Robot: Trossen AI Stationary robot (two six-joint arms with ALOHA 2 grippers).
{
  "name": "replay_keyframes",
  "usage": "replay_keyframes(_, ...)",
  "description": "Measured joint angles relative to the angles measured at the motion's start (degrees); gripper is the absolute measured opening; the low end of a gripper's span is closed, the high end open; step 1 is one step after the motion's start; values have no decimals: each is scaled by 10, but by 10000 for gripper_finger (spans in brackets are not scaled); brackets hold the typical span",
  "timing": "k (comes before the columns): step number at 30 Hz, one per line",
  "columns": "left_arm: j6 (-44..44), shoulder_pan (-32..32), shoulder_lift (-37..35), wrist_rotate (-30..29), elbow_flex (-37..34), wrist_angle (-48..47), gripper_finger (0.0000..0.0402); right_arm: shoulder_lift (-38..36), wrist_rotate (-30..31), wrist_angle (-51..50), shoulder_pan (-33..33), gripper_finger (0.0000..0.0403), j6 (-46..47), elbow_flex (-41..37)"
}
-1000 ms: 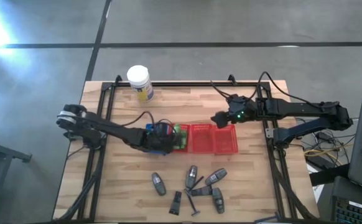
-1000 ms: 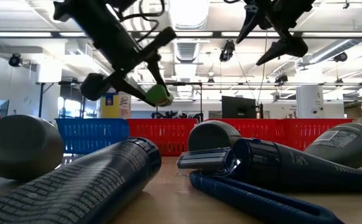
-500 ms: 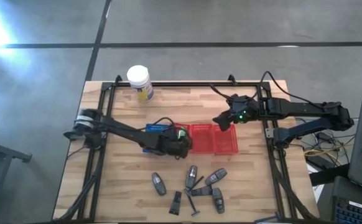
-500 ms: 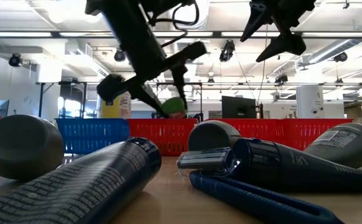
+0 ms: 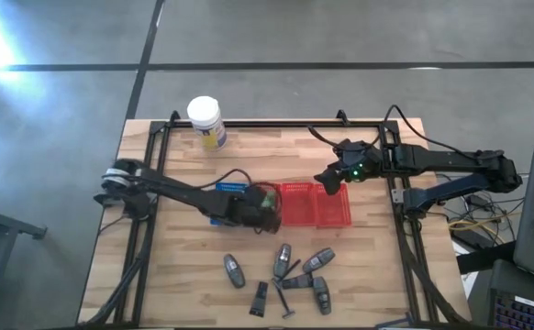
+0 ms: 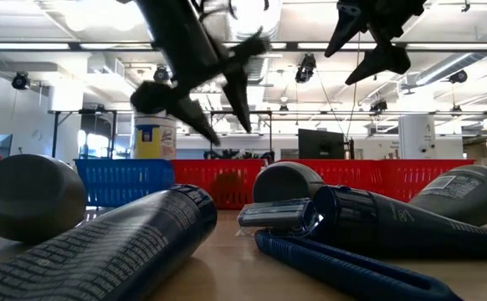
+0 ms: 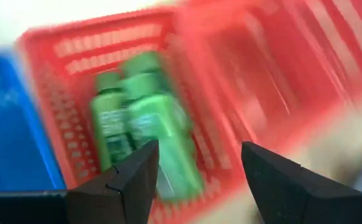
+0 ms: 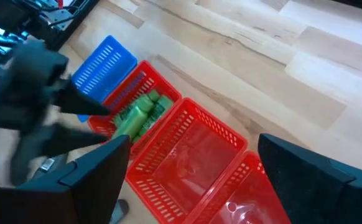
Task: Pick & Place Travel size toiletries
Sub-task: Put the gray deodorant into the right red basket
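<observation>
Three bright green bottles (image 7: 143, 124) lie side by side in the red basket (image 7: 56, 43) that stands beside the blue basket (image 5: 228, 191); the right wrist view shows the bottles (image 8: 140, 115) too. My left gripper (image 5: 269, 215) hangs open just above that red basket with nothing between its fingers (image 6: 214, 104). My right gripper (image 5: 325, 179) waits open and empty in the air (image 6: 369, 42) over the far side of the red baskets. Several grey tubes (image 5: 283, 260) and thin black pieces (image 5: 260, 298) lie flat on the table near its front edge.
The blue basket and the red baskets (image 5: 317, 203) stand in a row across the table's middle. A big white jar with a yellow label (image 5: 205, 121) stands at the far left corner. Bare wood lies between the baskets and the loose toiletries.
My left gripper has gone a little toward the table's right, still over the first red basket, rolling as it went. It has opened and let go of a green bottle, which has dropped into the red basket beside the two others.
</observation>
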Motion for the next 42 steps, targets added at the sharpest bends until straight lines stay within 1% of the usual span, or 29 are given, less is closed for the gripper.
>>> replay_keyframes(2,140,-9,-19,50,-2,-1,234,0,-7,0,0,354,-7,0)
replay_keyframes(6,402,-39,-40,182,-16,-17,234,3,-36,0,-6,346,-24,0)
replay_keyframes(9,544,-73,-44,258,-27,-41,234,4,-42,0,-7,336,-30,0)
replay_keyframes(11,626,-100,-42,287,-33,-58,234,4,-43,0,-7,330,-29,0)
replay_keyframes(12,665,-114,-40,291,-35,-63,234,4,-43,0,-7,327,-29,0)
replay_keyframes(15,764,-148,-31,267,-38,-62,234,4,-45,0,-7,320,-25,0)
replay_keyframes(17,793,-161,-26,234,-39,-58,234,4,-45,0,-7,316,-23,0)
replay_keyframes(19,810,-165,-21,223,-39,-58,234,4,-45,0,-7,312,-12,0)
replay_keyframes(25,834,-170,-20,246,-46,-53,234,4,-45,0,-7,302,3,-1)
replay_keyframes(28,834,-172,-20,247,-47,-52,234,4,-43,0,-7,298,6,-3)
replay_keyframes(30,822,-173,-20,246,-47,-45,234,4,-42,0,-7,297,7,-3)
replay_keyframes(36,715,-174,-20,228,-50,-9,234,4,-40,0,-7,308,8,-6)
replay_keyframes(42,713,-189,-21,228,-68,-10,234,4,-40,1,-7,323,22,-12)
